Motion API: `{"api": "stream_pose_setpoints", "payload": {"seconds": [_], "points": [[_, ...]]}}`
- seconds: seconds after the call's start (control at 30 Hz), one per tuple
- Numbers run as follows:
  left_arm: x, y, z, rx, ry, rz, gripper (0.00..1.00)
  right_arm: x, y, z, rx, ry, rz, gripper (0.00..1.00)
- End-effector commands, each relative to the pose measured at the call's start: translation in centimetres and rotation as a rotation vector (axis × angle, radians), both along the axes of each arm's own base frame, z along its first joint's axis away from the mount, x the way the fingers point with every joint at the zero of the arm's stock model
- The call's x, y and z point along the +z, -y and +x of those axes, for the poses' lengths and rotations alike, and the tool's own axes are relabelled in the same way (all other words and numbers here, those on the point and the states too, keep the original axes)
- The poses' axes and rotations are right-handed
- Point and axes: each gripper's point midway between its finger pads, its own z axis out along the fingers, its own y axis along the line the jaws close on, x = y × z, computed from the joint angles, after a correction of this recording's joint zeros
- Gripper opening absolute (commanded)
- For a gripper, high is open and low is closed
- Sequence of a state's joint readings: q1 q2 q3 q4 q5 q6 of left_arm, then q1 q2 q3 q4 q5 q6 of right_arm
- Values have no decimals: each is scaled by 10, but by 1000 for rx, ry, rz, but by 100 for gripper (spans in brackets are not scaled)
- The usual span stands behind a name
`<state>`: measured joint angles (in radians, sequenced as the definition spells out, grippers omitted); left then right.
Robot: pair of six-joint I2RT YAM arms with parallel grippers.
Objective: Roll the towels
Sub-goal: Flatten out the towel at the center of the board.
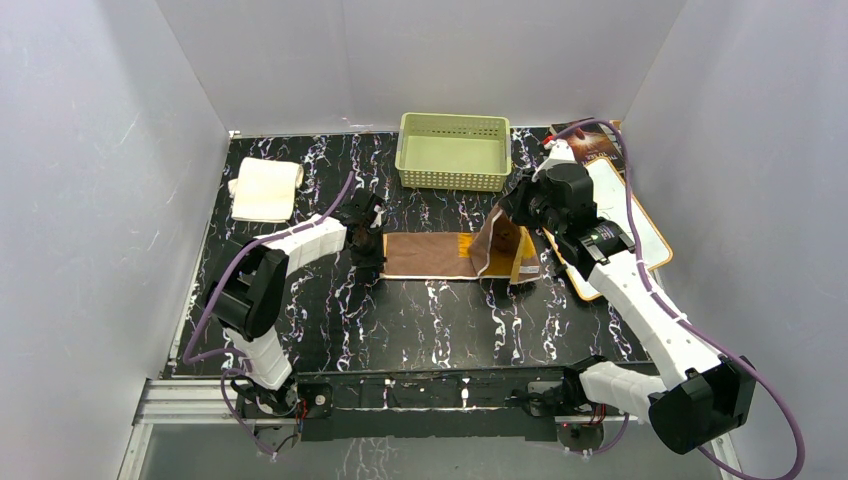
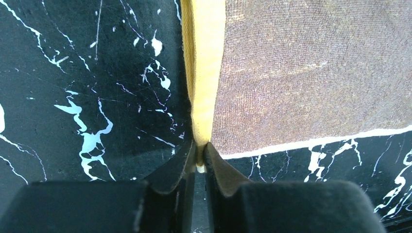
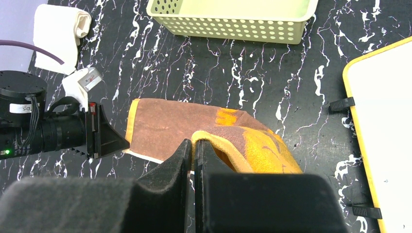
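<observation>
Two robot arms work opposite ends of a mustard-and-brown towel (image 1: pixel 430 255) lying across the middle of a black, white-veined marble table (image 1: pixel 430 330). The left gripper (image 2: pixel 199 149) is clenched on the towel's left end. Its wrist camera shows both fingertips pinching the narrow yellow hem, with the brown face spreading flat to the right of it along the tabletop.

The right gripper (image 3: pixel 194 145) grasps the opposite end, its jaws closed tight on the cloth's edge. That end is raised off the table and folded back over the towel, so the yellow-orange underside shows beside the brown face. The overhead view shows the lifted flap hanging just under the right wrist, while the rest of the towel stays flat between the two grippers.

A cream-white towel (image 1: pixel 265 190) lies well apart from them at the table's far left corner, one end curled over into a loose roll. Neither gripper touches it.

A pale green perforated basket (image 1: pixel 452 182) stands at the back centre of the table, beyond the brown towel. A white board (image 1: pixel 640 225) with an orange rim lies along the right side, partly under the right arm, with black clips on its near edge visible from the right wrist camera.
</observation>
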<state>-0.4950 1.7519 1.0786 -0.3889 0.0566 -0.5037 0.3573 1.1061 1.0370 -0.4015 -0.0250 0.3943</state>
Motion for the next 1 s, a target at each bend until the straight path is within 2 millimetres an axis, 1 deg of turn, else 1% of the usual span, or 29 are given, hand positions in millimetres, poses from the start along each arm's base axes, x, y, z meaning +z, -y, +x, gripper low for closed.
{"api": "stream_pose_setpoints", "payload": {"seconds": [0.0,0.03,0.1,0.2,0.27,0.33,0.43,0.5,0.53,0.6,0.67,0.77,0.83,0.87,0.9,0.97], "points": [[6,-1,-5,-7,-7,6,3,30,2,5,-8,93,23,0],[12,-3,-3,-7,3,16,0,31,2,5,-9,95,23,0],[24,-7,3,-6,29,42,0,34,4,4,-12,103,20,0],[50,-13,11,-21,61,70,0,37,5,4,-17,110,17,0],[70,-26,15,-13,75,101,0,40,6,2,-18,116,19,0],[92,-45,23,20,97,103,0,46,6,1,-16,129,24,0],[129,-74,31,86,136,39,0,55,6,-3,-9,147,36,0],[150,-90,31,118,160,-4,0,59,4,-6,4,155,45,0],[158,-98,29,129,173,-6,0,59,3,-8,8,157,49,0],[163,-111,22,155,170,21,0,60,3,-10,15,156,53,0],[161,-123,8,178,147,59,0,60,4,-14,16,151,56,0],[149,-137,-18,221,110,106,0,60,7,-22,16,148,56,0],[152,-146,-34,257,123,124,0,63,9,-27,15,150,57,0],[157,-151,-39,276,144,128,0,65,10,-30,15,149,56,0],[166,-155,-43,298,178,128,0,67,11,-34,16,154,58,0],[190,-163,-50,342,254,125,0,70,11,-43,34,154,66,0]]}}
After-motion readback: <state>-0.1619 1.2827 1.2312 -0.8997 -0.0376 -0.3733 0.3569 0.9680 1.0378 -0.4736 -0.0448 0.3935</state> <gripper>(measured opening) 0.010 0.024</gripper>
